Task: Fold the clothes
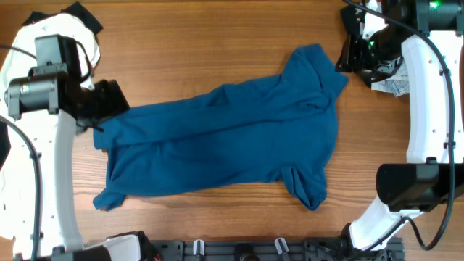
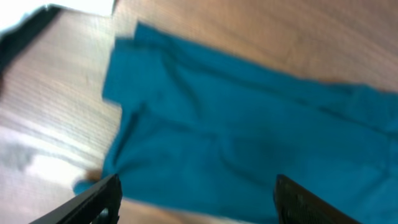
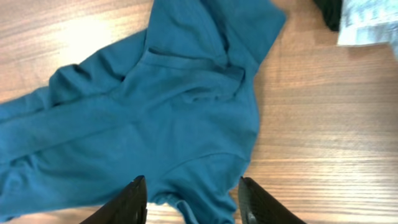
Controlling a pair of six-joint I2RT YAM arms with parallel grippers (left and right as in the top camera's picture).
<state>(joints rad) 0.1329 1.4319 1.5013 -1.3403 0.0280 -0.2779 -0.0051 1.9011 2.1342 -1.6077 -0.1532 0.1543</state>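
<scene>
- Fingers [image 2: 102,199] of left gripper [image 2: 198,186] stood wide apart, empty; dark-blue shirt [image 2: 249,124] lay just beyond them;
- right gripper [image 3: 193,186] fingers [image 3: 127,202] were parted, empty; shirt spread beneath and beyond them.

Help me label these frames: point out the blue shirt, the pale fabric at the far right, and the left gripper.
blue shirt [image 1: 232,138], overhead view, middle of its body.
pale fabric [image 3: 367,22], right wrist view, its visible corner.
left gripper [image 2: 198,186], left wrist view, midway between its open fingertips.
</scene>
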